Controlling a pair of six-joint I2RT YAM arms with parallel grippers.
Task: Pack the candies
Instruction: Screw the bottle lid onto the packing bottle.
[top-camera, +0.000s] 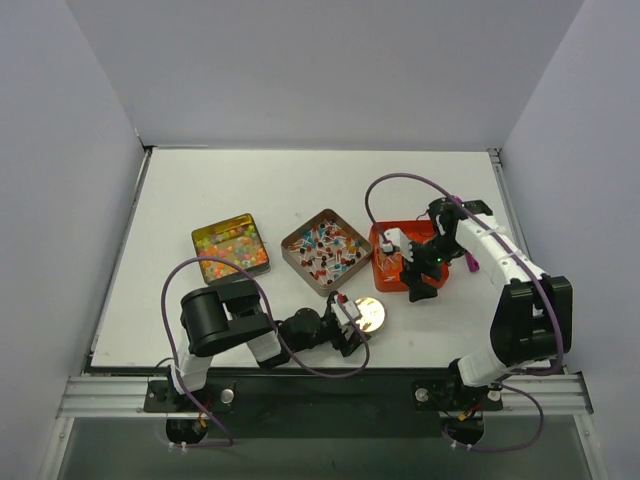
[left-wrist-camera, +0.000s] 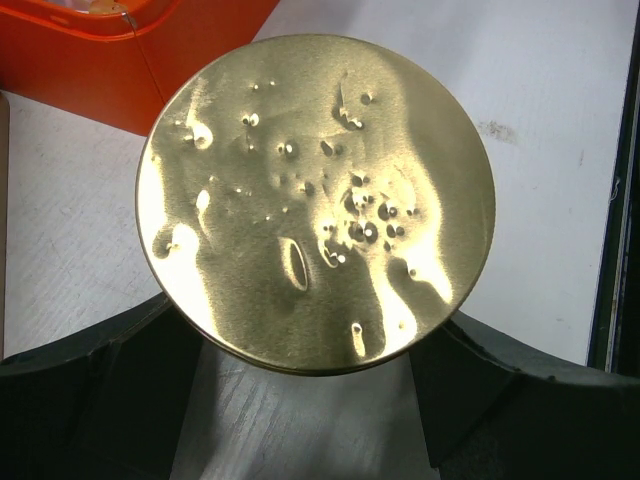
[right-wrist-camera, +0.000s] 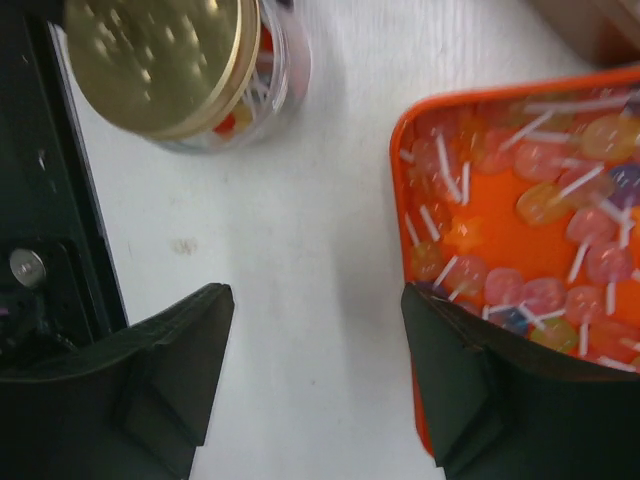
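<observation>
Candies (top-camera: 325, 248), wrapped, in the square tin (top-camera: 298, 262) mid-bench (top-camera: 220, 190); round beads (top-camera: 230, 245) in the flat tin (top-camera: 265, 250) to its left. Left arm low along the near edge, folded and reaching rightward. Left pincer (top-camera: 354, 330) released, jaws spread at the near rim of the gold lid (left-wrist-camera: 318, 200), perhaps touching it, hard to judge. Square tin just beyond. Right arm bent high, wrist turned inward. Right pincer (top-camera: 421, 290) released and empty, over bare bench beside the orange tray (right-wrist-camera: 398, 190), one jaw above its corner, wrapped candies off to its left.
</observation>
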